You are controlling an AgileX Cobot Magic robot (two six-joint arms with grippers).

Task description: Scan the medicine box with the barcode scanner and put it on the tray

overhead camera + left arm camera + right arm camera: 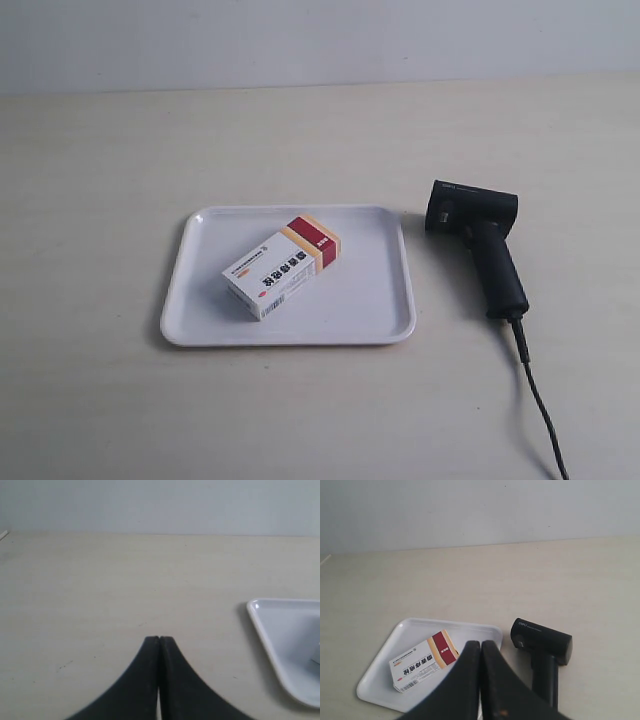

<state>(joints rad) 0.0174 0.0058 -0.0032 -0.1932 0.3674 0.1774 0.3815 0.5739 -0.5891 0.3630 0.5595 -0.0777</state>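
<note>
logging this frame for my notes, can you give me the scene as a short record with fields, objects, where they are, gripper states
medicine box: lying flat inside the tray, red and orange band toward the far end
tray: white, on the table, holds only the box
barcode scanner: lying on the table beside the tray, outside it, not held
scanner cable: trails from the handle toward the near edge
left gripper: shut, empty, over bare table beside the tray
right gripper: shut, empty, above tray and scanner
</note>
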